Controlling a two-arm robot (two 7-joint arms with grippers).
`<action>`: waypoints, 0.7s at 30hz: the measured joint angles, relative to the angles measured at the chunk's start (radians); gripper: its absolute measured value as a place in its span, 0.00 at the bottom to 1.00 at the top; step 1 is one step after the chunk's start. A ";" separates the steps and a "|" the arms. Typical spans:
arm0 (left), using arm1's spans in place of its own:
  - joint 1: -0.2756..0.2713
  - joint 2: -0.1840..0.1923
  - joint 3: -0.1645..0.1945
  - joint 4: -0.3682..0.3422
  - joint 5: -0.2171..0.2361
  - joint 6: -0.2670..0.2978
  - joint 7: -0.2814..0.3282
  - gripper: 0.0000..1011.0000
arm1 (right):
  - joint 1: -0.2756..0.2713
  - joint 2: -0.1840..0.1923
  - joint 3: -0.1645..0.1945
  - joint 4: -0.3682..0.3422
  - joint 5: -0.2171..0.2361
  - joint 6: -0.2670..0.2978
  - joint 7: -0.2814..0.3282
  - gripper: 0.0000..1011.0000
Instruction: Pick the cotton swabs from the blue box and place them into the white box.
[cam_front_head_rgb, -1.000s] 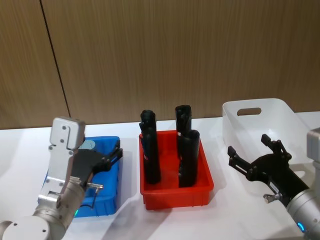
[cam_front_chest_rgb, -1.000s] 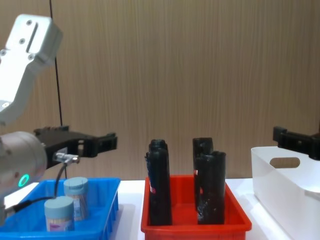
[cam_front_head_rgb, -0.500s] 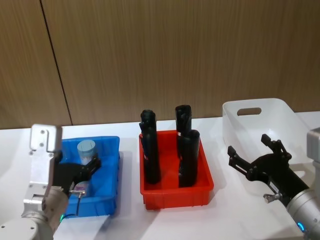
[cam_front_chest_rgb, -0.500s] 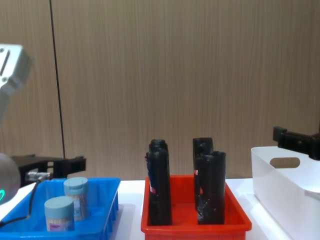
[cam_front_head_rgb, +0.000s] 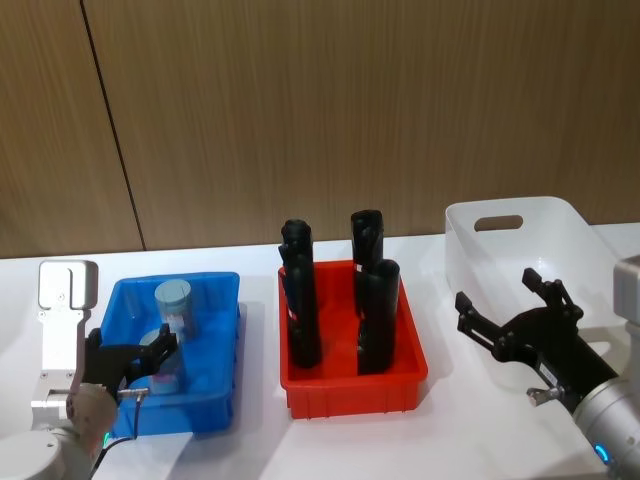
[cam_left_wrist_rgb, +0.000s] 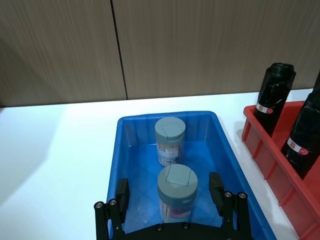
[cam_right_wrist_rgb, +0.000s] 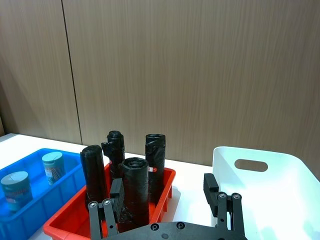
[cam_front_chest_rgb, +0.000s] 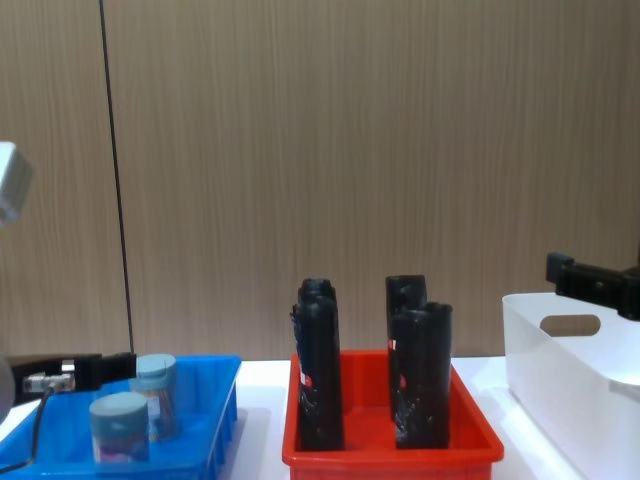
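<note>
The blue box (cam_front_head_rgb: 218, 300) sits at the left with two cotton swabs tubs standing in it, a far one (cam_front_head_rgb: 173, 304) and a near one (cam_left_wrist_rgb: 177, 192). My left gripper (cam_left_wrist_rgb: 169, 186) is open and low at the box's near end. Its fingers (cam_left_wrist_rgb: 123, 192) stand on either side of the near tub with a gap on each side. The chest view shows the same gripper (cam_front_chest_rgb: 90, 368) level with the tubs (cam_front_chest_rgb: 120, 424). Open and empty, my right gripper (cam_front_head_rgb: 500, 296) hovers just in front of the white box (cam_front_head_rgb: 560, 214) at the right.
A red bin (cam_front_head_rgb: 350, 386) with several tall black tubes (cam_front_head_rgb: 300, 300) stands between the blue box and the white box. A wood-panelled wall closes the back. The white tabletop (cam_front_head_rgb: 470, 420) lies bare in front of the bins.
My left arm has dropped and moved to the left, bringing its open gripper from above the blue box down around the near tub. The right arm has not moved.
</note>
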 joint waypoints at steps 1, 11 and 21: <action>-0.004 -0.002 -0.002 0.009 -0.001 0.004 -0.003 0.99 | 0.000 0.000 0.000 0.000 0.000 0.000 0.000 0.99; -0.039 -0.010 -0.011 0.070 0.021 0.024 -0.062 0.99 | 0.000 0.000 0.000 0.000 0.000 0.000 0.000 0.99; -0.079 -0.022 -0.015 0.134 0.060 0.030 -0.128 0.99 | 0.000 0.000 0.000 0.000 0.000 0.000 0.000 0.99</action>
